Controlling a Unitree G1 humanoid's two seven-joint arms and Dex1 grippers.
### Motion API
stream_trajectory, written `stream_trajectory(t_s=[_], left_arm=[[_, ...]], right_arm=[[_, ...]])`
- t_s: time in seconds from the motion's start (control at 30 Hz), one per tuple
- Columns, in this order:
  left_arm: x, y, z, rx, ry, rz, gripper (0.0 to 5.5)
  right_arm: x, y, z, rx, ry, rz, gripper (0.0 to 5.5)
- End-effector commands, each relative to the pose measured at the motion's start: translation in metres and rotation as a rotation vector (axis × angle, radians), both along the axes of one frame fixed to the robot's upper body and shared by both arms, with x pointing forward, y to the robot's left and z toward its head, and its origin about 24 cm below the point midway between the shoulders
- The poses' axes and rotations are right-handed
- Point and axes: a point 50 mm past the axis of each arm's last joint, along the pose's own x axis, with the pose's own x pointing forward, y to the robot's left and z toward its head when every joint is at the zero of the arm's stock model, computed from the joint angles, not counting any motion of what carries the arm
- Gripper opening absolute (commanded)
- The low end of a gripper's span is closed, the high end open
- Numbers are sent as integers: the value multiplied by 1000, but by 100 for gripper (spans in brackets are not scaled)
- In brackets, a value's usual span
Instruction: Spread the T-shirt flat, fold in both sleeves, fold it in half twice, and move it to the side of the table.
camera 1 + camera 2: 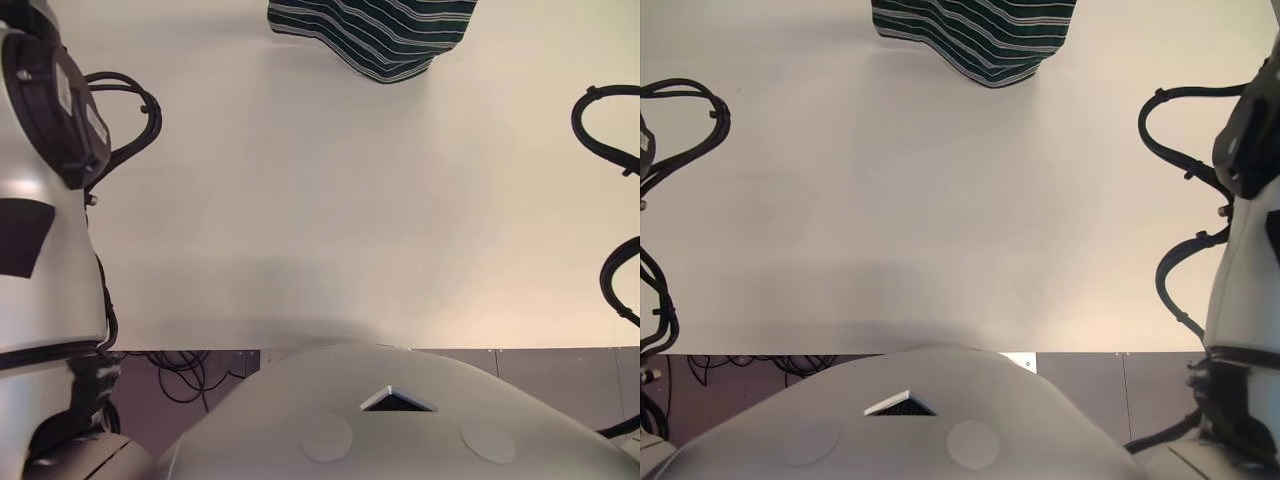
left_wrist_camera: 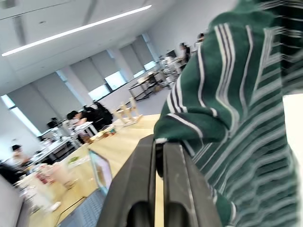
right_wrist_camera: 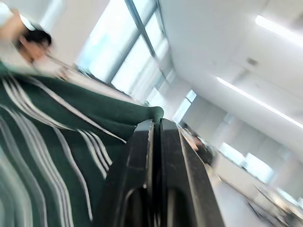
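A dark green T-shirt with thin white stripes hangs down over the far middle of the white table; its lower edge shows at the top of the eye views. In the left wrist view my left gripper is shut on a bunched edge of the T-shirt, lifted up in the air. In the right wrist view my right gripper is shut on another edge of the T-shirt, also held up. Both arms rise past the sides of the eye views.
The table's front edge runs just ahead of me, with floor and loose cables below it. Black cable loops hang off my arms at both sides. Desks and people show far off in the room.
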Motion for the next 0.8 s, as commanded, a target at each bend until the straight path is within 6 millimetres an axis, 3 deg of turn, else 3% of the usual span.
stream_trajectory(t_s=[0.03,0.1,0.17,0.27,0.33,0.4,0.43,0.5,0.6,0.8], left_arm=[[-20,23,-35,33,111,-253,3],[-38,39,-55,35,186,-372,3],[-78,55,-81,37,305,-493,3],[-144,54,-118,85,519,-683,3],[-176,49,-136,117,637,-763,3],[-206,45,-168,213,780,-815,3],[-217,45,-189,299,830,-816,3],[-227,49,-224,473,847,-782,3],[-234,48,-252,632,781,-739,3],[-259,65,-260,680,911,-745,3]], right_arm=[[-21,-4,-21,-49,22,284,0],[-46,-1,-37,-95,65,485,0],[-92,6,-68,-162,208,725,0],[-156,13,-126,-279,554,950,0],[-190,9,-161,-347,788,1011,0],[-219,0,-215,-479,1039,952,0],[-231,-3,-242,-554,1128,901,0],[-248,-4,-274,-646,1190,850,0],[-265,-1,-293,-641,1224,830,0],[-285,-3,-288,-486,1264,750,0]])
